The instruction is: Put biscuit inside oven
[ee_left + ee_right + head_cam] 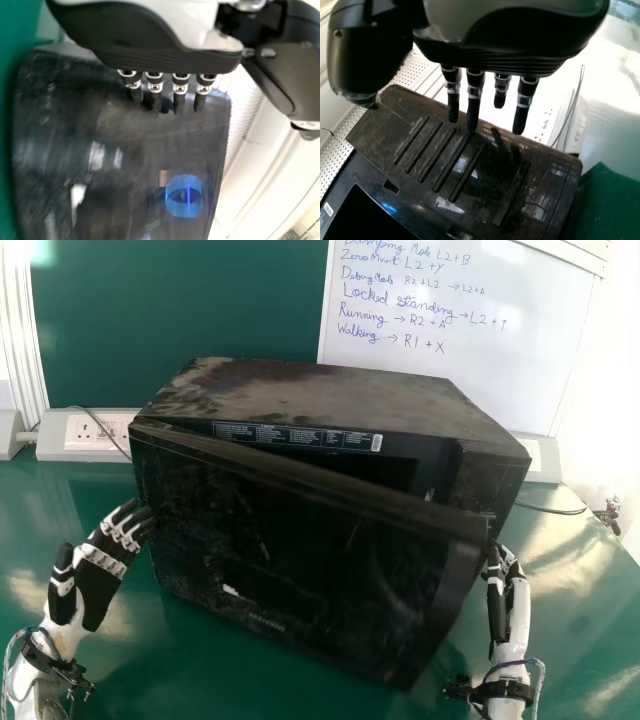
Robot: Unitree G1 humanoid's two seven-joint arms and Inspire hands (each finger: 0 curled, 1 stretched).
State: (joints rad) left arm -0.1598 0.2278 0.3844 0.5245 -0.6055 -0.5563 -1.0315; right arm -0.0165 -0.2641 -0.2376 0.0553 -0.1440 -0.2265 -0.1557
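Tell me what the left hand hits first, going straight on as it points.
The left hand would likely meet the oven door first, near its left edge; whether it already touches is unclear.

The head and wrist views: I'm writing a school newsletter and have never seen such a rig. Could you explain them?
This is a humanoid robot. The head view looks forward and down from its head; each wrist view looks along that arm's own hand. On the green table stands a black, box-shaped microwave oven, its dark door ajar. The black-and-white left robot hand is at its left side, the matching right robot hand by its right. Fingers are uncurled, holding nothing.
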